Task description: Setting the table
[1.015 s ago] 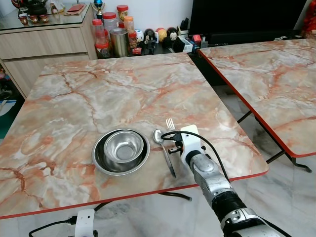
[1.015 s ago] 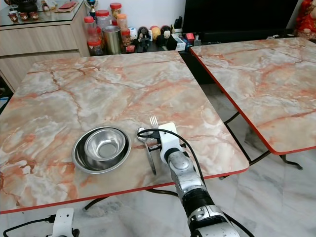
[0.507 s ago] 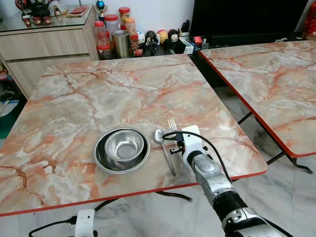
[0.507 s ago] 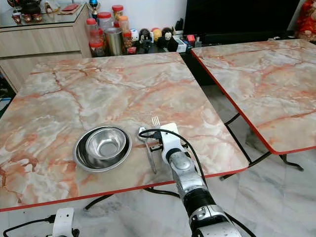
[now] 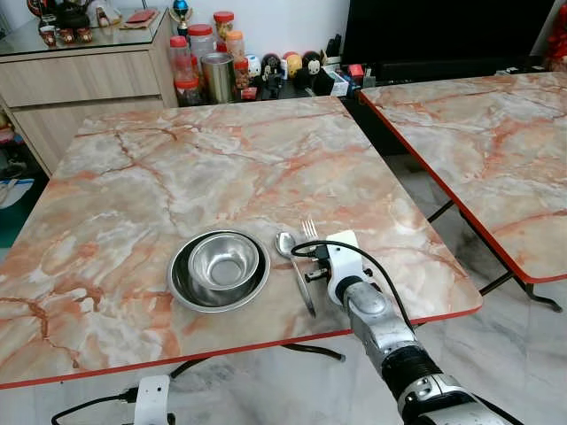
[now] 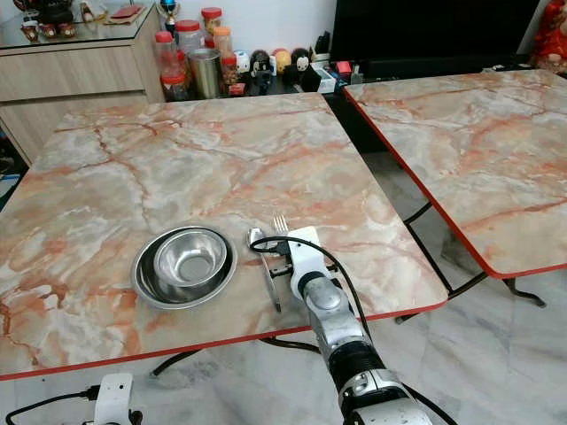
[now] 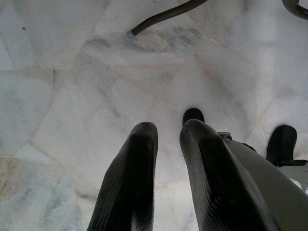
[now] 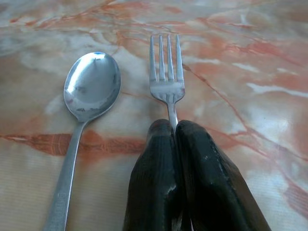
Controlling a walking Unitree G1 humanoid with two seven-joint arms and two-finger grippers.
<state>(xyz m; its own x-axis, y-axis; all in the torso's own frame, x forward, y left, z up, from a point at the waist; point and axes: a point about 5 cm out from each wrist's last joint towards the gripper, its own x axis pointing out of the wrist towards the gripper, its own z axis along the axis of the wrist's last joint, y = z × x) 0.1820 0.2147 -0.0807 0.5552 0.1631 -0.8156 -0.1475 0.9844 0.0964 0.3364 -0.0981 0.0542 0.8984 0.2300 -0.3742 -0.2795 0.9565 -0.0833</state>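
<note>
A: What is standing in the scene, from the biggest thing down?

B: The marble table [image 5: 221,150] is taking most of the view, with a second table [image 5: 478,133] to its right and a cabinet [image 5: 80,84] with jars [image 5: 199,44] at the far side. On the near part of the table a steel bowl [image 5: 221,263] is sitting inside a wider steel plate [image 5: 182,288]. Just to the right of them a spoon [image 5: 295,270] is lying with its head toward the far side.

A: And the fork?

B: The fork [image 8: 166,72] is lying just right of the spoon, nearly parallel to it, tines pointing far. The right gripper [image 8: 177,132] is pinching its handle between the two black fingers [image 8: 154,178], which are closed narrow on it, low over the table.

A: Is the left arm doing anything?

B: No, the left gripper [image 7: 166,144] is hanging idle over the floor [image 7: 72,72], its fingers a little apart and holding nothing.

A: How should the step be done well?

B: I am judging that the fork is being laid down beside the spoon. It seems good to keep the fork flat on the marble and straight along the spoon, with a small gap between them, then to part the fingers slowly and draw the arm back toward the near edge without lifting the handle. A quick pull could be dragging the fork crooked or knocking the spoon against the plate
</note>
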